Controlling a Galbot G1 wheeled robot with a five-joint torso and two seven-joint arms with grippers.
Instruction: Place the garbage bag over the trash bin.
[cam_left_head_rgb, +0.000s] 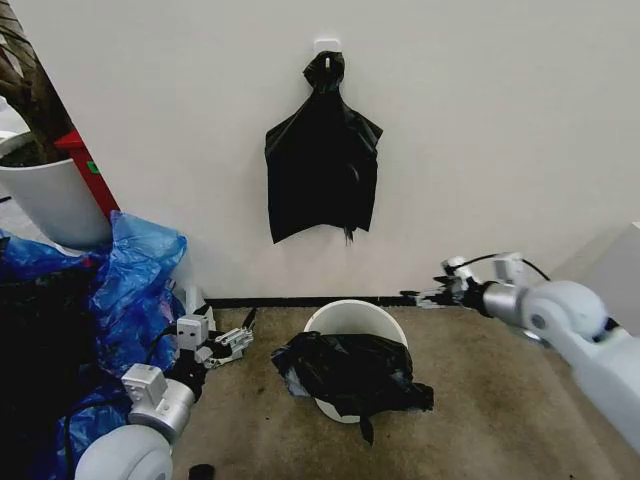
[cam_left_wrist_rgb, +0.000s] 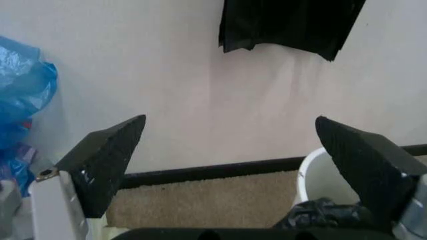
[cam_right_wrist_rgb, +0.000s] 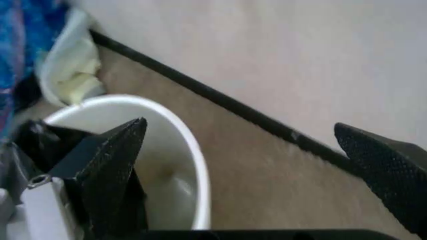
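left arm extends forward at lower left; left gripper is held nearly level, jaws spread wide, holding nothing. right arm reaches in from the right; right gripper is level, jaws likewise apart.

Garbage bag was thin glossy wrinkly black plastic, trash bin smooth cream plastic w/ rolled rim, floor rough matt carpet

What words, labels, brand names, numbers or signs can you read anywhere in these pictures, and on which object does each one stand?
None can be read.
Garbage bag on the trash bin: plain, no print.
Black bags hanging on the wall hook: no lettering.
Blue plastic bags: no print visible.
Red object behind the planter pot: a small green mark, too small to read.
Left hand and right hand: no legible markings.
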